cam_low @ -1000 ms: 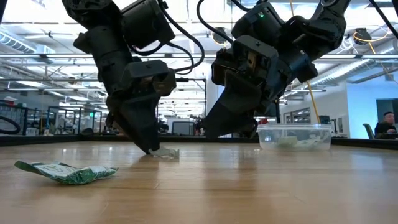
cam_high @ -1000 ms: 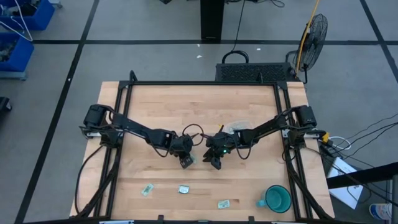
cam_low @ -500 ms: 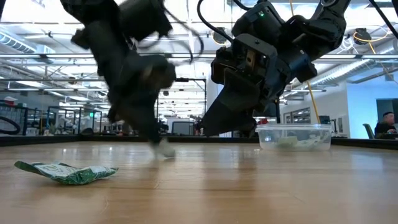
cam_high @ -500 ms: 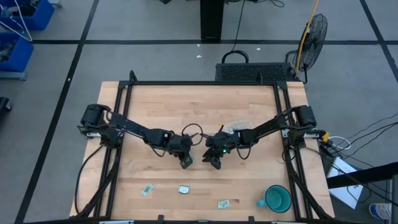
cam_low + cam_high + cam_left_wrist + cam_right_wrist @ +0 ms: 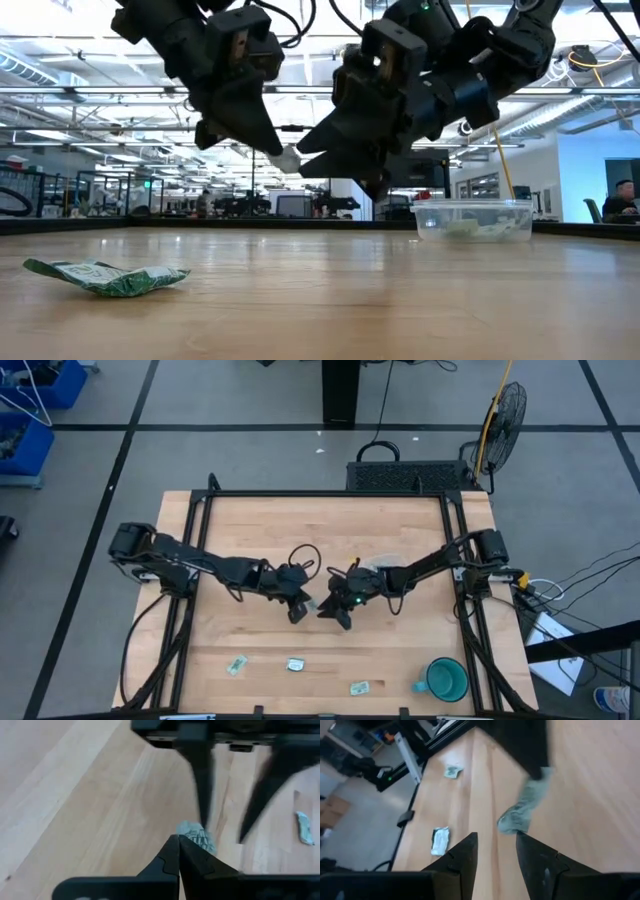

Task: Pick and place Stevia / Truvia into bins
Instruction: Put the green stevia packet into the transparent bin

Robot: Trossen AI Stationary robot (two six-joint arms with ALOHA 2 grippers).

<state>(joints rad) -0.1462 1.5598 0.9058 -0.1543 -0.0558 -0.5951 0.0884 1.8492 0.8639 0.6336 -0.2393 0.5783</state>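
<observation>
1. Near table centre, left gripper (image 5: 283, 160) raised off the wood, fingers pinched shut on a sachet (image 5: 287, 159).
2. Just beside it, right gripper (image 5: 330, 150) facing that sachet, fingers spread apart, holding nothing.
3. Further right, clear tub (image 5: 473, 218) on the table (image 5: 400, 300), sachets inside.
4. Along the near edge, three loose sachets (image 5: 236, 665) and a teal mug (image 5: 443, 679).
</observation>
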